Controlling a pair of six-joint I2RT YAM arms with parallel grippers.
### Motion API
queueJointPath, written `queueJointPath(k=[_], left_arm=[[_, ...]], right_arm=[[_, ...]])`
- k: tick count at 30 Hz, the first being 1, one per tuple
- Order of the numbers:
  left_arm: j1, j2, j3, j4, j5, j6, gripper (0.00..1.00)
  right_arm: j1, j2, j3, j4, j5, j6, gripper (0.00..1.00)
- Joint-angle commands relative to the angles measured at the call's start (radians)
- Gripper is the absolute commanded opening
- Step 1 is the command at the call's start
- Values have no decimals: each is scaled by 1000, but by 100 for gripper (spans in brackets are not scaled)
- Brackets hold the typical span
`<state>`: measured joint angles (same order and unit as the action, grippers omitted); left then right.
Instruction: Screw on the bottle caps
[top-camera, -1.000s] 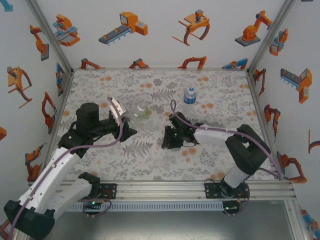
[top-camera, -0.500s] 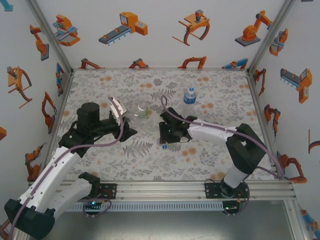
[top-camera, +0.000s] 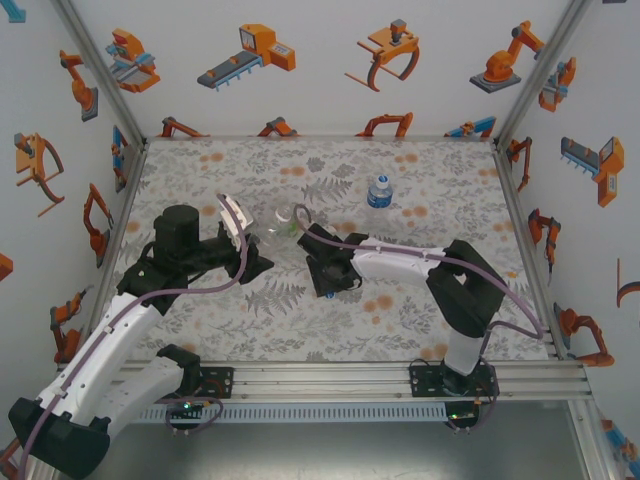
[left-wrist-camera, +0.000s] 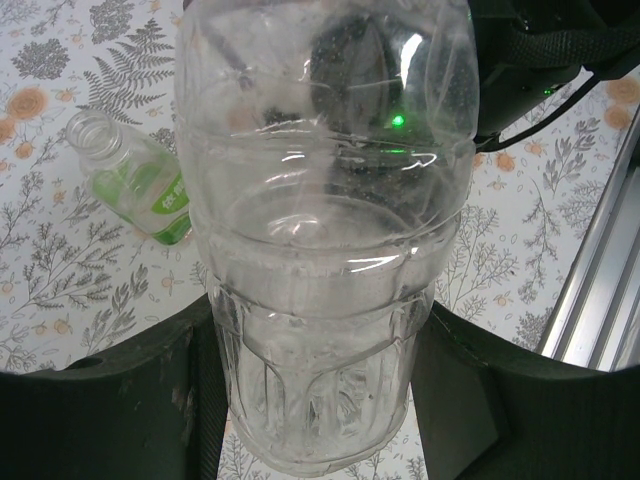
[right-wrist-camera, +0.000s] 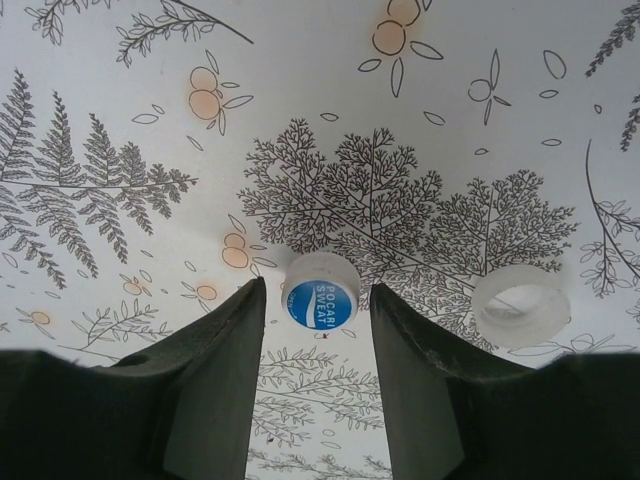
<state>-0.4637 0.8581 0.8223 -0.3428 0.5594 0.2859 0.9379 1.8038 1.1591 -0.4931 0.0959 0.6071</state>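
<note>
- Clenching the left pincer (left-wrist-camera: 315, 400) on the ribbed base of the colourless bottle (left-wrist-camera: 320, 250), I am holding it with its body pointing towards the wrist camera.
- I am closing the right pincer (right-wrist-camera: 318, 300), its jaws standing either side of a blue-topped cap (right-wrist-camera: 320, 290) that is lying on the tabletop (right-wrist-camera: 120, 100).
- A second, whitish cap (right-wrist-camera: 520, 305) is lying open side up near it, to the right.
- The green-tinted bottle (left-wrist-camera: 135, 175) is lying uncapped on its side. The blue-label bottle (top-camera: 378, 192) is standing upright farther back.
- I am judging this to be the cap pick-up step. The next move is calling for a square closure on the cap's rim, then careful thread alignment at the held bottle's mouth.
</note>
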Motion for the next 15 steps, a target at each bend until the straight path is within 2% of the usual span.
queueJointPath(k=[1,15], left_arm=[[5,3,12,-13,5,19,13],[4,11,15,-15,5,19,13]], right_arm=[[8,14,28,-37,29,-16,43],[10,23,22,-27,18,-19,37]])
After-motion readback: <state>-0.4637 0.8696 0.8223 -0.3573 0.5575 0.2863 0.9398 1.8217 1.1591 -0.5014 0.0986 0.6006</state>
